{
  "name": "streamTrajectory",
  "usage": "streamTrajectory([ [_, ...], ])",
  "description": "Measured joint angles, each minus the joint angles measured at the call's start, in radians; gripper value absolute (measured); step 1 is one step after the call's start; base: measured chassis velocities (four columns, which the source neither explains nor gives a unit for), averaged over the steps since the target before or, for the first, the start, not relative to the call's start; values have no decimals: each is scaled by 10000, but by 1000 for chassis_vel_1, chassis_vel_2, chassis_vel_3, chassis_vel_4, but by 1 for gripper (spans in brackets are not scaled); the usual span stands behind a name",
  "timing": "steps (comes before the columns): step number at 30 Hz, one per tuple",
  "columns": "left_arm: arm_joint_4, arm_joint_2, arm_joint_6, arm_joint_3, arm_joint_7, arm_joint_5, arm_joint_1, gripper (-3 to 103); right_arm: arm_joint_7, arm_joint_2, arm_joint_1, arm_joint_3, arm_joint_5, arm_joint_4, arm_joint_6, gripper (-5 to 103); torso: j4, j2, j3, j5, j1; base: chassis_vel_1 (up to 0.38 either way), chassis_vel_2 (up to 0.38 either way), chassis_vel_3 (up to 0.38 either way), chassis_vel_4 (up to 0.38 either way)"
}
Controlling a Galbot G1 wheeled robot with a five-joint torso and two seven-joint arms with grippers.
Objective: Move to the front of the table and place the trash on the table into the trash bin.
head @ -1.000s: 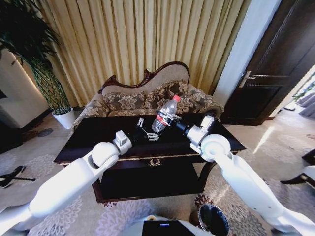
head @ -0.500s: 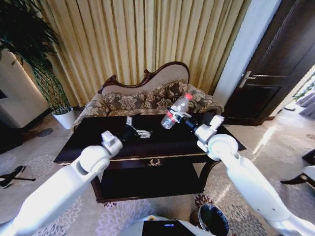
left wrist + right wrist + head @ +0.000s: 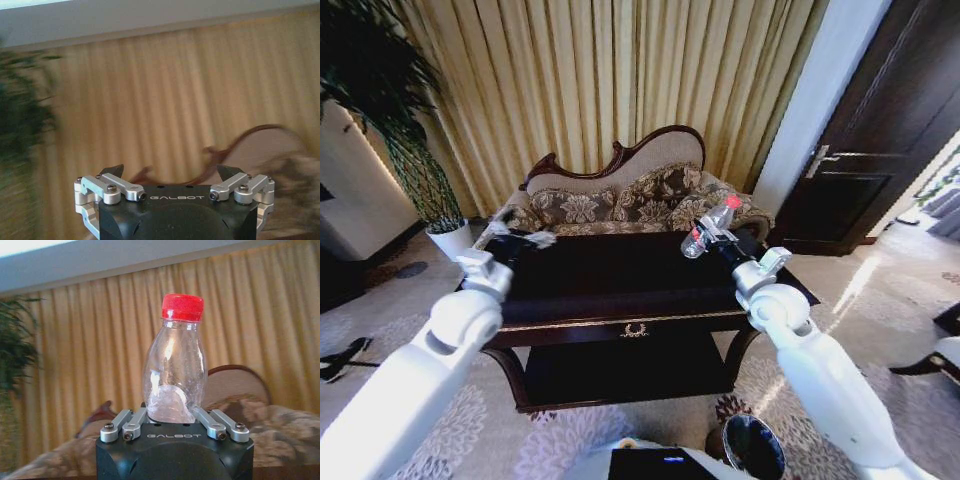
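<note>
White arms (image 3: 410, 385), black silver-linked claws (image 3: 170, 427)

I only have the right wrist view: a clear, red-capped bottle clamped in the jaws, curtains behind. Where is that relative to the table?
Observer: In the head view, the right gripper holds the bottle tilted, off the tabletop, over the far right part of the table.
Operator: Where is the trash bin?
Observer: The trash bin stands on the carpet on the near side of the table, close to the robot's base and under the right arm.
Operator: And the left arm?
Observer: The left gripper is raised near the table's far left corner. Its jaws are open, with nothing between them in the left wrist view.
</note>
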Motion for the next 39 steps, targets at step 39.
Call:
streamTrajectory([
  [39,-662,-673,1191,-2143,236,-196,1626,100,0,171,-1444,1391,-809,338,116,27,1,-1,0,0,-1,77,-76,-81,81],
])
